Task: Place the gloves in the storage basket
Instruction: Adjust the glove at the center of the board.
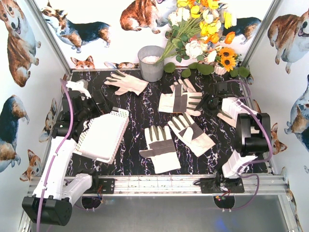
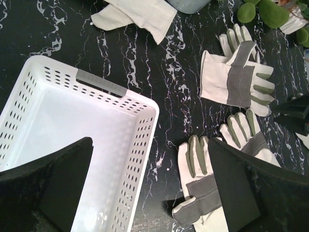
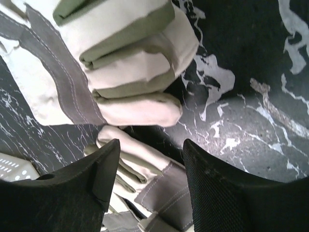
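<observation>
Room is narrow at the left, where the storage basket (image 2: 87,125) of white slotted plastic with rounded corners lies close to the edge of the black marbled table (image 1: 140,113). The left gripper (image 2: 149,144) hangs over its back rim, jaws fully apart. A strip of bare tabletop separates the basket from six floppy cream gloves with grey patches. The back glove (image 1: 126,82) lies beside the grey bucket (image 1: 151,63). The front glove (image 1: 159,147) is near the front edge, the middle glove (image 1: 193,134) is just beside it, and the right glove (image 1: 179,100) lies behind. The right gripper (image 3: 150,145) stands low by that glove's fingertips, jaws apart, not closed on cloth.
</observation>
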